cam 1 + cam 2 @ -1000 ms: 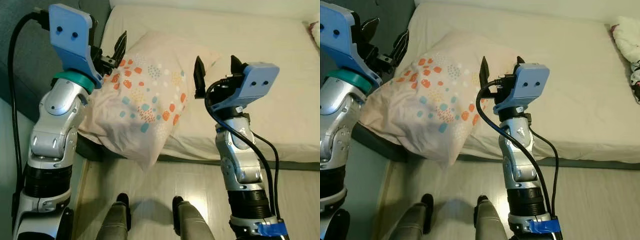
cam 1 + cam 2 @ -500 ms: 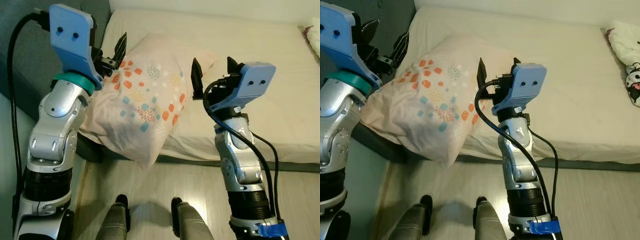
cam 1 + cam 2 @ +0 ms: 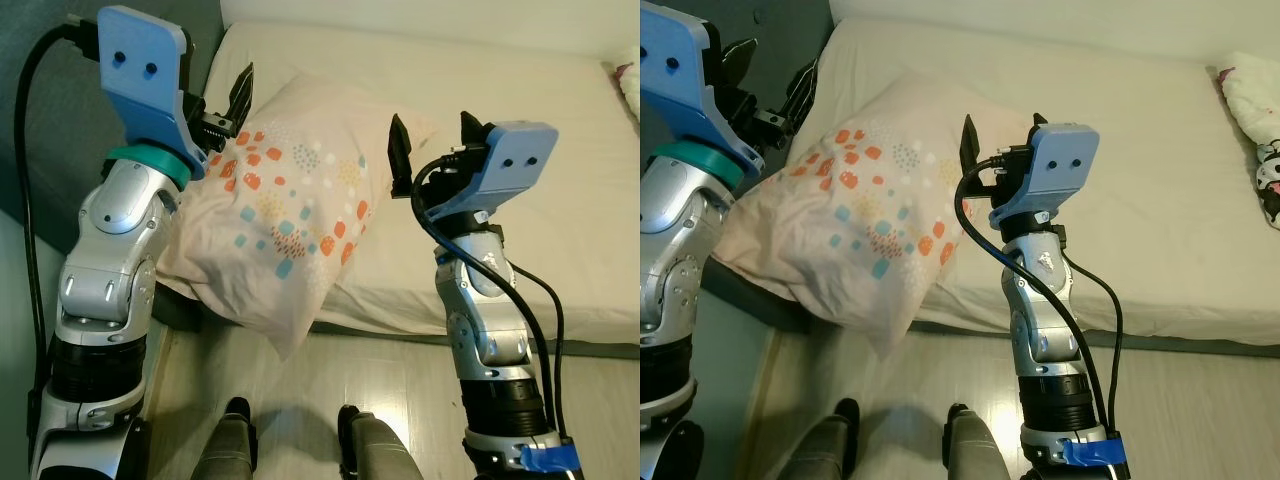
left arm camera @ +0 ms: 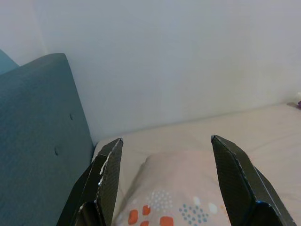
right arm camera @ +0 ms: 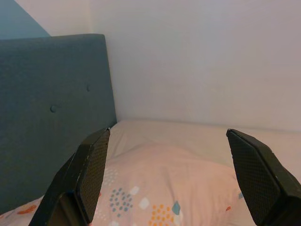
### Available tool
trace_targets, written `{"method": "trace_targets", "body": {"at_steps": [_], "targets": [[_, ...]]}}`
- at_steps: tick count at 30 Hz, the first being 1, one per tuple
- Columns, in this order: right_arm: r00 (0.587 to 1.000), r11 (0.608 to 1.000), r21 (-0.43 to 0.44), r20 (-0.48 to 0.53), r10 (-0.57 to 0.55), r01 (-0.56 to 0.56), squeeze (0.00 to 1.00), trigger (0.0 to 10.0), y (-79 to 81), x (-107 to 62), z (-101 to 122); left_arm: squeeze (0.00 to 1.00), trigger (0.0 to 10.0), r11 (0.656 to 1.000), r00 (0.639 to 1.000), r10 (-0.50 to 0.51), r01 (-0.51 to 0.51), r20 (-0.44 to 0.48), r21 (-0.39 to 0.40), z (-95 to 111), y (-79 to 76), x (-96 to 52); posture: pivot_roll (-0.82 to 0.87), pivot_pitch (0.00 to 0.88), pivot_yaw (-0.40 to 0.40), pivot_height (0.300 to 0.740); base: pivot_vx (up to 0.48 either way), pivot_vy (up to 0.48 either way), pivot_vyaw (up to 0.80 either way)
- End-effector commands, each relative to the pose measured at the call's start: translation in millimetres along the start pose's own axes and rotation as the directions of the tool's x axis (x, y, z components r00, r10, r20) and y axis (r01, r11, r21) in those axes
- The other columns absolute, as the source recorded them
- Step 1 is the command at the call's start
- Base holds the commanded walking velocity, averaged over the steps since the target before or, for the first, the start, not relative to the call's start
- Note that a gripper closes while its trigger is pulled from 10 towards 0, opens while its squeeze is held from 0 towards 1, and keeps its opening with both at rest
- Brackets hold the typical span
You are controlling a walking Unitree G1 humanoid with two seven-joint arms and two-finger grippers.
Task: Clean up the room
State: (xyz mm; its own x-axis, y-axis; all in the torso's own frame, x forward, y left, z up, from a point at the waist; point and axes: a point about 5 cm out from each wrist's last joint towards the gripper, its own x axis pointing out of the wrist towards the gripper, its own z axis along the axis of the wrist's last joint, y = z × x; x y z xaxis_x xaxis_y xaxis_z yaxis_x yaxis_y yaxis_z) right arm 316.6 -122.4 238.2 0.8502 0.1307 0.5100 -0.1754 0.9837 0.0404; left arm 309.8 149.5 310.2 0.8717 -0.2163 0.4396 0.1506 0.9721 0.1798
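My left gripper (image 3: 222, 100) and right gripper (image 3: 435, 150), fingers spread, flank the pillow (image 3: 280, 205) overhanging the bed's (image 3: 560, 230) near-left corner; I'd grip both edges evenly.

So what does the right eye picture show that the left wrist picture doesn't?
Right eye alone: the wooden floor, both silver arms, the right gripper open above the bed, and a white soft toy at the mattress's far edge. Both: the white wall behind the bed, the spotted pillow, the mattress, the teal headboard and the open left gripper.
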Motion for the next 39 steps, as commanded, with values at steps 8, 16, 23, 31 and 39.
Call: {"method": "trace_targets", "body": {"at_steps": [8,16,23,31,39], "targets": [[1.0,1.0,0.003,-0.025,-0.004,0.004,0.0,10.0,-1.5,-2.3,-4.6,0.0,10.0,1.0,1.0,0.004,-0.004,0.002,0.003,1.4,-0.9,0.2,-0.03,0.132,-0.002,0.74,0.447,0.0,0.0],[1.0,1.0,0.002,-0.03,-0.004,0.004,0.0,10.0,-1.5,-3.1,-6.0,0.0,10.0,1.0,1.0,0.007,-0.007,0.004,0.002,1.5,-0.6,0.9,-0.03,0.133,0.0,0.74,0.48,0.0,0.0],[0.999,1.0,0.002,-0.033,-0.005,0.005,0.0,10.0,-2.0,-3.6,-6.7,0.0,10.0,1.0,1.0,0.01,-0.01,0.003,0.0,1.9,-0.6,1.4,-0.03,0.134,0.0,0.74,0.48,0.0,0.0],[0.999,1.0,0.003,-0.033,-0.005,0.005,0.0,10.0,-1.5,-3.4,-7.2,0.0,10.0,1.0,1.0,0.01,-0.01,0.005,-0.002,2.7,-0.4,2.1,-0.03,0.132,0.001,0.74,0.48,0.0,0.0],[0.999,1.0,0.004,-0.035,-0.004,0.004,0.0,10.0,-0.9,-3.8,-7.5,0.0,10.0,1.0,1.0,0.011,-0.011,0.009,-0.004,3.6,-0.1,2.5,-0.03,0.133,0.001,0.74,0.48,0.0,0.0]]}}
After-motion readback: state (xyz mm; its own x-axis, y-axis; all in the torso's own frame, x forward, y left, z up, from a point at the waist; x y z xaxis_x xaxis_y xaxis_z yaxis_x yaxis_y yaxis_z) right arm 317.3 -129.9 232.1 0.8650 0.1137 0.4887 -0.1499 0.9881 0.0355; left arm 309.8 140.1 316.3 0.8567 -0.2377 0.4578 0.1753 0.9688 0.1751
